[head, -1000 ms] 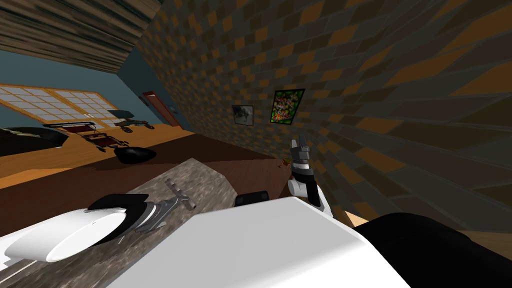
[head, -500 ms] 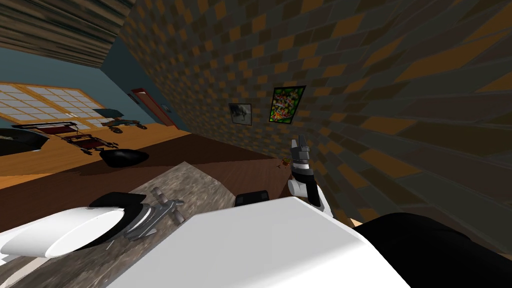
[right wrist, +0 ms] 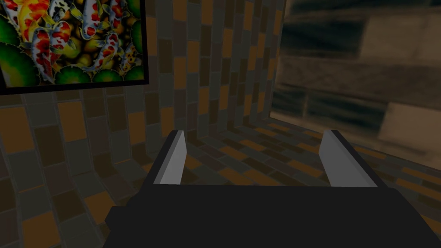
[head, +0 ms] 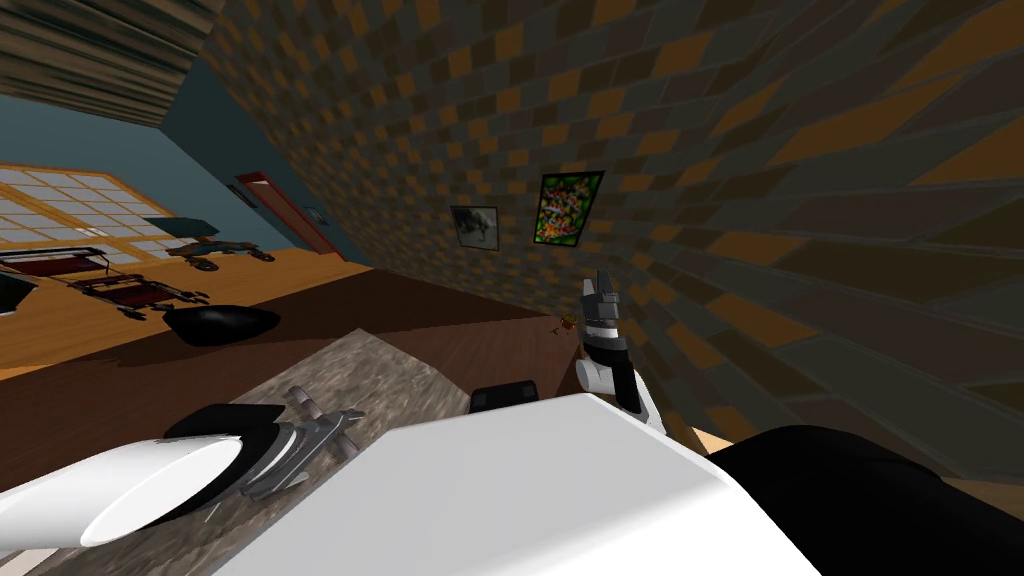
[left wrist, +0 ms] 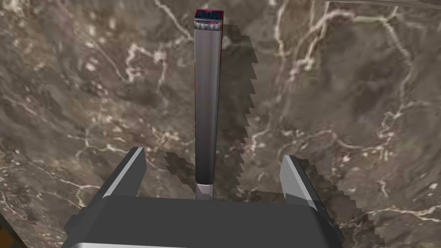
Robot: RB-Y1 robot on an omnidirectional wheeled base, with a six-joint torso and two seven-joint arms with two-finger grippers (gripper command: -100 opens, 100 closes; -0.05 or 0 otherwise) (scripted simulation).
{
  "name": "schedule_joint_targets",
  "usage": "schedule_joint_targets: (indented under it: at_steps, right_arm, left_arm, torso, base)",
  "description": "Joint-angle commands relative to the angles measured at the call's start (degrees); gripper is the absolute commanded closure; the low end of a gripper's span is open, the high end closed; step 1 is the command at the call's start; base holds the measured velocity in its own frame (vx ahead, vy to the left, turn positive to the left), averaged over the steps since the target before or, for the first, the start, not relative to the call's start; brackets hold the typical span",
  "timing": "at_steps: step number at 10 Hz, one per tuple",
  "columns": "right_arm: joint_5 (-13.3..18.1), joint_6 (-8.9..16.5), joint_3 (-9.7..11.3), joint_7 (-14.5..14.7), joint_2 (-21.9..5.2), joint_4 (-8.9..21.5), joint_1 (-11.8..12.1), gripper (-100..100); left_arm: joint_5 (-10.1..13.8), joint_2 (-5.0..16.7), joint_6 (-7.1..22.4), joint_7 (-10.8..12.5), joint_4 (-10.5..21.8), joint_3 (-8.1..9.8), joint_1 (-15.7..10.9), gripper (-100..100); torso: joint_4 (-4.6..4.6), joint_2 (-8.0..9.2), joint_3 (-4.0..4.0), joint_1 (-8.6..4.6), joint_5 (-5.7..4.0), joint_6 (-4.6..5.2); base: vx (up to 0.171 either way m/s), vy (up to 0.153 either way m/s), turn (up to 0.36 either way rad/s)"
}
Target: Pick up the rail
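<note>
Left jaws gape either side of the grey rail [left wrist: 206,107] on the marbled counter [left wrist: 344,107]

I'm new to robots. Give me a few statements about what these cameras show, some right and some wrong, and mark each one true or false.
1. The left gripper has its fingers open, one on each side of the rail. True.
2. The rail is bright yellow. False: it is grey, with red at its far end.
3. The rail lies on a brown marbled surface. True.
4. The right gripper is shut on a cup. False: its fingers are open and hold nothing.
5. A fish picture hangs on the tiled wall. True.
</note>
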Motion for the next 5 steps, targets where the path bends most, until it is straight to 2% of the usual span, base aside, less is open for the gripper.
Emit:
schedule_joint_targets:
  at_steps: [1,5]
  right_arm:
    - [0.0,0.0,0.0,0.0,0.0,0.0,0.0,0]
    - [0.0,0.0,0.0,0.0,0.0,0.0,0.0,0]
  left_arm:
    - [0.0,0.0,0.0,0.0,0.0,0.00,0.0,100]
    - [0.0,0.0,0.0,0.0,0.0,0.02,0.0,100]
  torso:
    - [0.00,0.00,0.00,0.00,0.00,0.00]
    - [0.01,0.03,0.02,0.02,0.03,-0.02]
  base:
    - [0.000,0.000,0.000]
    - [0.000,0.000,0.000]
